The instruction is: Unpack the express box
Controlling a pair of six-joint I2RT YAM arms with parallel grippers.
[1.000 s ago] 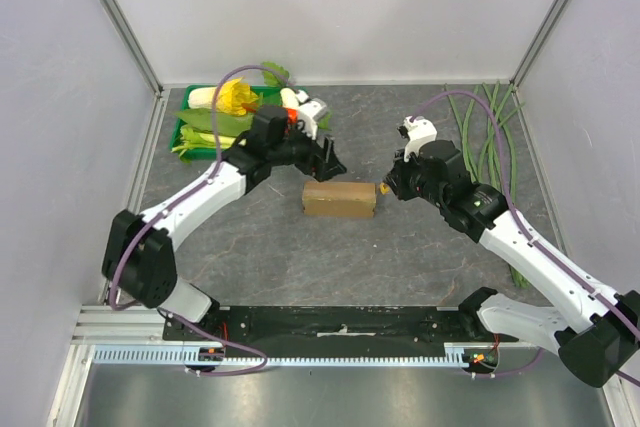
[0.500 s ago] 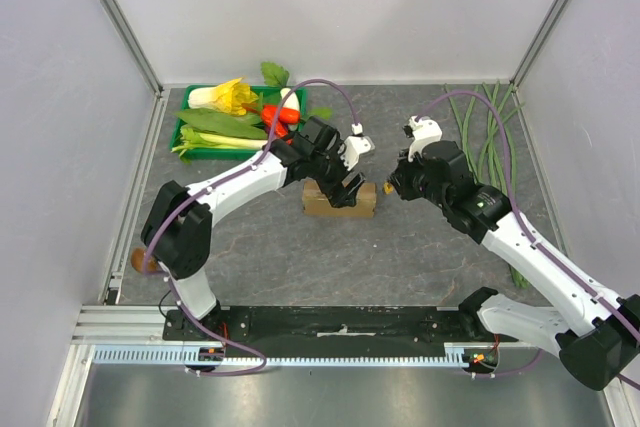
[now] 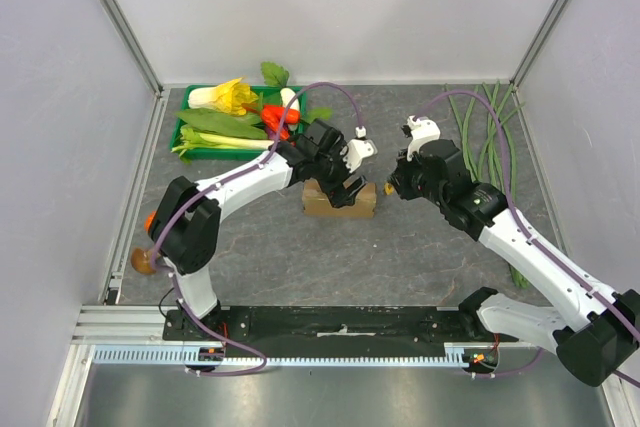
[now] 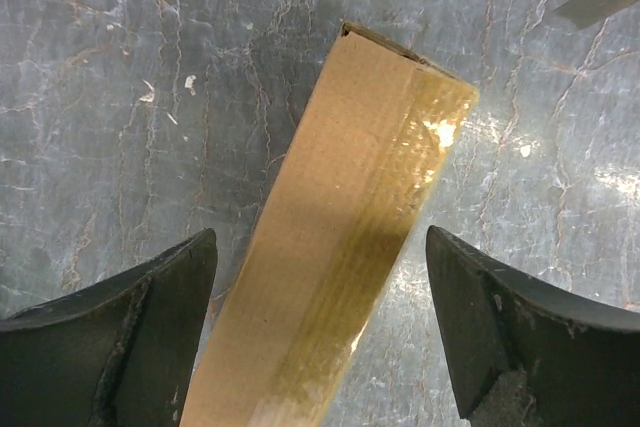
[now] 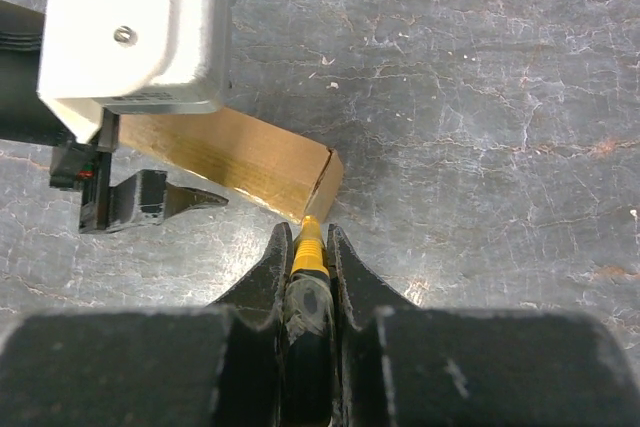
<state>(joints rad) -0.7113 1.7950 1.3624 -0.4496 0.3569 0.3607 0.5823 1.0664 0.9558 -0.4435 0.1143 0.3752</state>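
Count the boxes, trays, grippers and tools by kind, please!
Plain brown cardboard box: 1
Green plastic tray of vegetables: 1
Black two-finger grippers (left gripper, right gripper): 2
Yellow-tipped black tool: 1
Total: 5

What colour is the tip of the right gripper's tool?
The tool has a yellow tip, clearest in the right wrist view.

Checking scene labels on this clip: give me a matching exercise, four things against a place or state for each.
Things:
1. left gripper
2. right gripper
3. green tray
4. long beans

Places or states:
A. lying along the right side of the table
B. open, astride the express box
C. far left corner, holding vegetables
D. shut on a yellow-tipped tool at the box's end

Pairs: 1-B; 2-D; 3-C; 4-A
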